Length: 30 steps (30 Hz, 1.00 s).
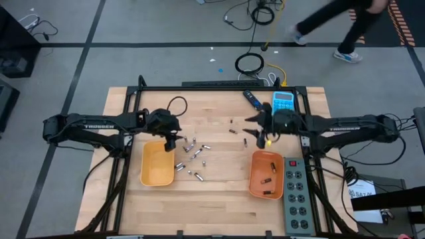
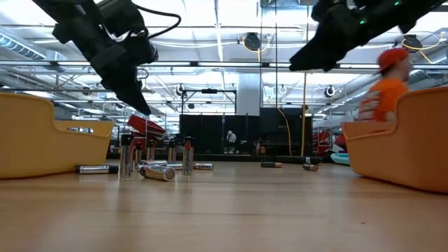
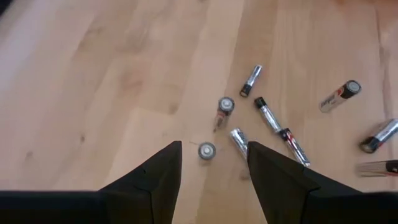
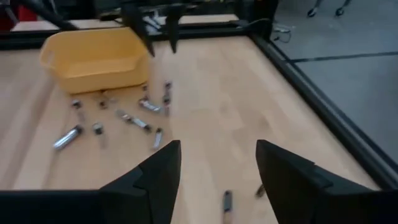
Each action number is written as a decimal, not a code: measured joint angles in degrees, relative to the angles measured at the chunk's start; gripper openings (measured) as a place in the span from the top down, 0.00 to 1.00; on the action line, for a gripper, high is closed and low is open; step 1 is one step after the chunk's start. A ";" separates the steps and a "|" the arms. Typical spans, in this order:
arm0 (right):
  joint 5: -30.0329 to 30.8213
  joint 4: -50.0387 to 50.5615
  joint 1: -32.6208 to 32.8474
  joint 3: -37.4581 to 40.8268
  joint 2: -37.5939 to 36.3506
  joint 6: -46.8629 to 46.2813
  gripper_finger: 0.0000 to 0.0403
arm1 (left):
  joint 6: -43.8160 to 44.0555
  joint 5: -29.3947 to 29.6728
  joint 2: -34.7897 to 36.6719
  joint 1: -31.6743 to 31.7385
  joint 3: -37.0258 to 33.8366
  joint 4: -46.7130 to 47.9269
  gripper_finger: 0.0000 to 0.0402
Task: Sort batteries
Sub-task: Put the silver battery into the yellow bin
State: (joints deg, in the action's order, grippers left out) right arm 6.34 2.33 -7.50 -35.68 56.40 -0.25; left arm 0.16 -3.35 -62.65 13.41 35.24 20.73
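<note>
Several silvery batteries point(image 1: 192, 156) lie or stand on the wooden table just right of the yellow tray point(image 1: 157, 166). My left gripper point(image 1: 171, 141) hovers open above them. In the left wrist view its fingers point(image 3: 214, 155) frame one upright battery point(image 3: 206, 150) and a lying one point(image 3: 239, 140) without touching either. Small dark batteries point(image 1: 232, 127) are scattered near my right gripper point(image 1: 255, 131), which is open and raised off the table. Two of them point(image 4: 227, 200) show just ahead of its fingertips point(image 4: 217, 155). Some dark batteries point(image 1: 267, 180) lie in the orange tray point(image 1: 255, 174).
A blue calculator point(image 1: 283, 101) and a dark remote control lie near the table's far edge. A grey power strip point(image 1: 297, 196) runs along the right side. A person point(image 1: 345, 26) walks on the floor beyond the table. Bare wood lies toward the near edge.
</note>
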 joint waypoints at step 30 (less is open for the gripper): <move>-7.14 -16.85 -11.30 0.00 13.71 4.03 0.51 | -18.38 -6.77 -14.91 4.46 0.00 -7.24 0.52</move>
State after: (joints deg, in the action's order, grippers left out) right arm -0.80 -14.51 -18.81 -35.68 70.11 3.79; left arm -18.22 -10.11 -77.56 17.87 35.24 13.49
